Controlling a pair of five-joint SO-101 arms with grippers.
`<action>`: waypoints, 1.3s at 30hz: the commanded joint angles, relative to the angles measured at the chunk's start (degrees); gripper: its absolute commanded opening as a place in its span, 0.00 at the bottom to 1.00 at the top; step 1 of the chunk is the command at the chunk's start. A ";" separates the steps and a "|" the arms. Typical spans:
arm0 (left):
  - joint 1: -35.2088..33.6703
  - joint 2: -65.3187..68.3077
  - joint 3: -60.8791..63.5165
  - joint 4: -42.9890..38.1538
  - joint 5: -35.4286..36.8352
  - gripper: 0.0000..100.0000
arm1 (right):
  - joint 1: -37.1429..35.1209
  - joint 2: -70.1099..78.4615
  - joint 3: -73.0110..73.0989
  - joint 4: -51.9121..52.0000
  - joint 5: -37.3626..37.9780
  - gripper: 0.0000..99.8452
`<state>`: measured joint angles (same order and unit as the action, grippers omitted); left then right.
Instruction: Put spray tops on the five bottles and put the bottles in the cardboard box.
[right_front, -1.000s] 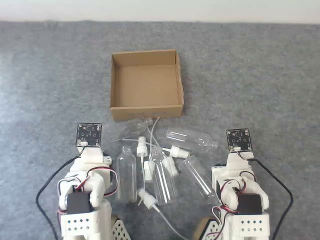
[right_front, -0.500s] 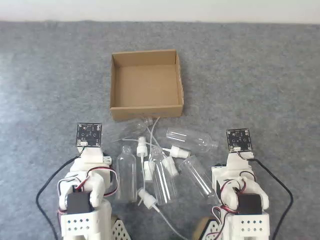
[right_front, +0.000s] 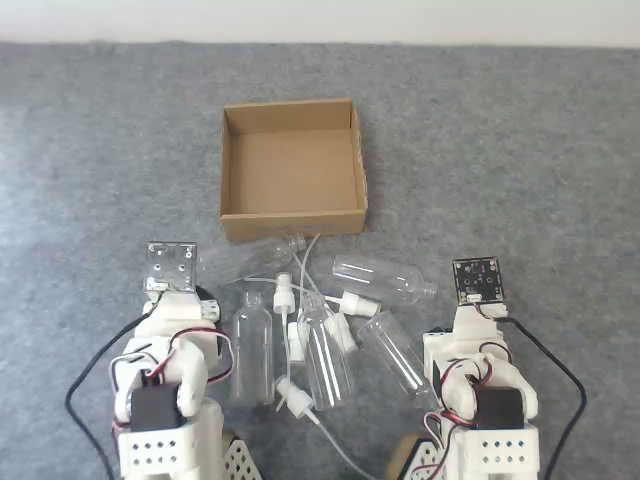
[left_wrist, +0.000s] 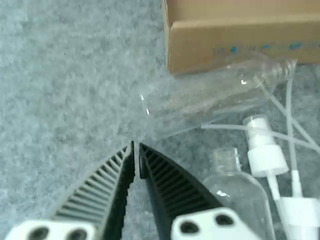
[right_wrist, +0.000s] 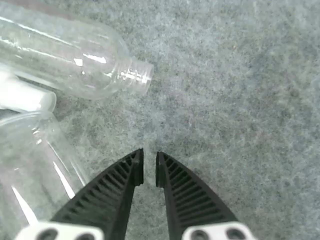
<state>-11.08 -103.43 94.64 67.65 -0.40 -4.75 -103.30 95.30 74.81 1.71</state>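
Carpet (right_front: 520, 150) covers the table in the high view, with the cardboard box (right_front: 290, 224) in the upper middle of the frame. Five clear bottles lie on their sides just below it, all outside the box and uncapped. A slanted bottle (right_front: 262, 257) lies just beside the box's front wall and a second bottle (right_front: 385, 280) to its right. Three more sit lower: a left bottle (right_front: 252, 345), a middle bottle (right_front: 327, 355) and an angled bottle (right_front: 397, 352). White spray tops (right_front: 355, 303) with thin tubes (right_front: 312, 250) are scattered among them. The left arm (right_front: 165, 345) stands at lower left and the right arm (right_front: 478, 375) at lower right, flanking the pile. The left wrist view adds the left gripper (left_wrist: 136, 146), its jaws all but closed on nothing. The slanted bottle's (left_wrist: 210, 100) base lies just beyond the tips without touching, and its neck runs along the box (left_wrist: 235, 42). The open neck of the left bottle (left_wrist: 227, 160) lies beside the jaws, next to a spray top (left_wrist: 262, 152). The right wrist view gives the right gripper (right_wrist: 148, 154), jaws with a thin slit between them and gripping nothing, over bare carpet (right_wrist: 240, 75). The second bottle's (right_wrist: 65, 60) open mouth is near the tips, and the angled bottle (right_wrist: 30, 160) is alongside one jaw.
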 joint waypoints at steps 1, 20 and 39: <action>-0.26 -0.97 -6.02 -1.85 -0.53 0.02 | 0.75 -0.75 1.23 -1.63 0.44 0.03; -8.88 -0.97 -10.07 -1.32 -0.44 0.02 | 8.92 -0.75 -13.19 -9.01 17.85 0.03; -8.97 -0.97 -9.89 -1.32 -0.44 0.02 | -3.47 -0.13 -45.10 -2.07 19.43 0.03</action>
<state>-19.87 -103.43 87.78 67.65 -0.40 -4.75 -104.18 55.82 71.56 20.26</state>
